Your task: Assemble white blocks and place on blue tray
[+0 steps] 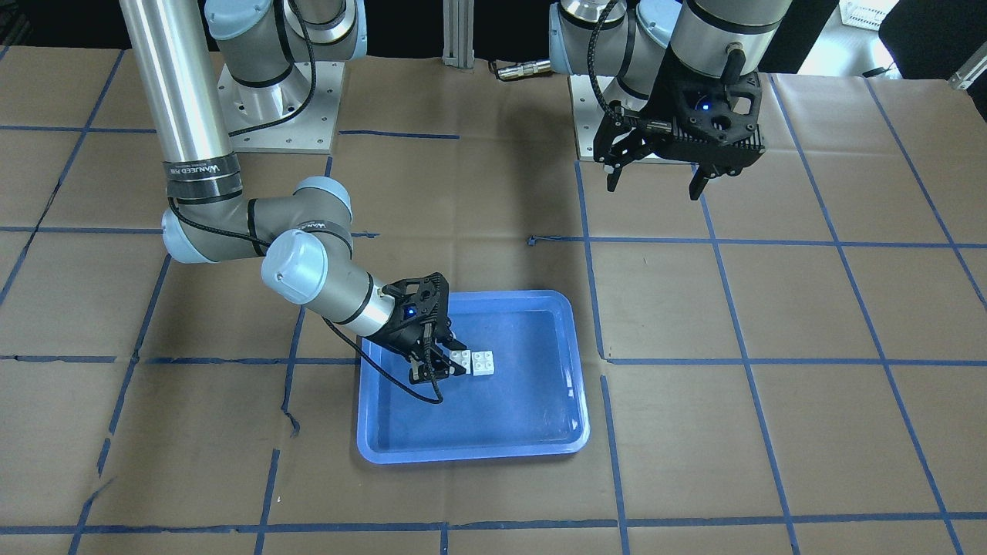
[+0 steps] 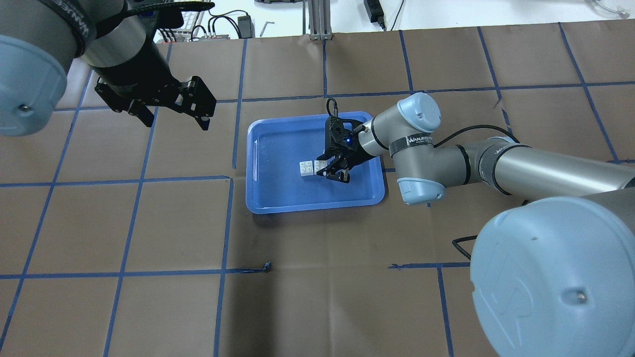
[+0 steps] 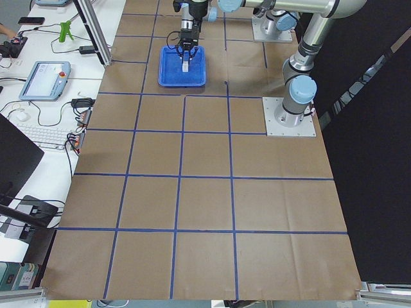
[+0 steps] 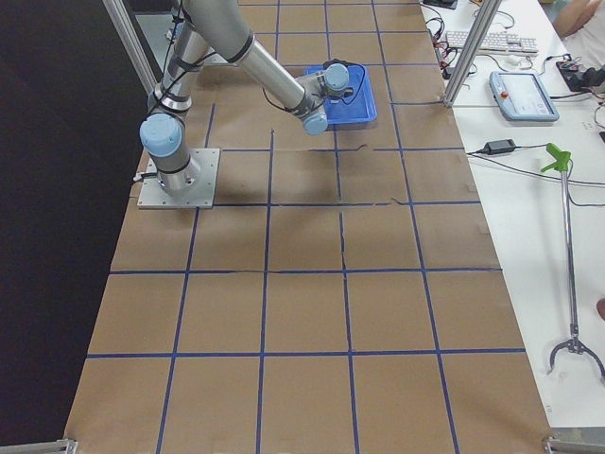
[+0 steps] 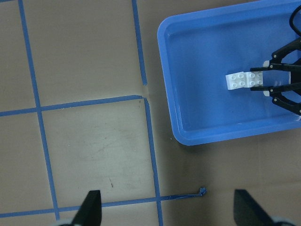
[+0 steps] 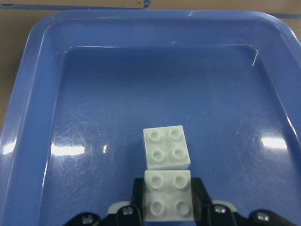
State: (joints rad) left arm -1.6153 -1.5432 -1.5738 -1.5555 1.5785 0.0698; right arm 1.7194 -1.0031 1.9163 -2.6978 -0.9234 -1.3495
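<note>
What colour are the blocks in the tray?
The blocks are white; the right wrist-mounted view shows it best.

Brown paper-covered table [image 4: 302,312] gridded with blue tape [image 4: 348,312], white desk [image 4: 515,218] alongside, black curtain [image 4: 57,189] opposite

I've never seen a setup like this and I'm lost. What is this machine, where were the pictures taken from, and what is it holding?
It is a robot with two jointed arms, each ending in a two-finger pincer. All six pictures show the same moment. One camera faces the robot, one looks over its shoulders, two look along the table from its ends, and one rides on each wrist. On the paper-covered table sits a blue tray. Inside it the right pincer is closed on a white block. A second white block lies touching it, end to end. The left pincer hangs open and empty above the table, away from the tray.
</note>
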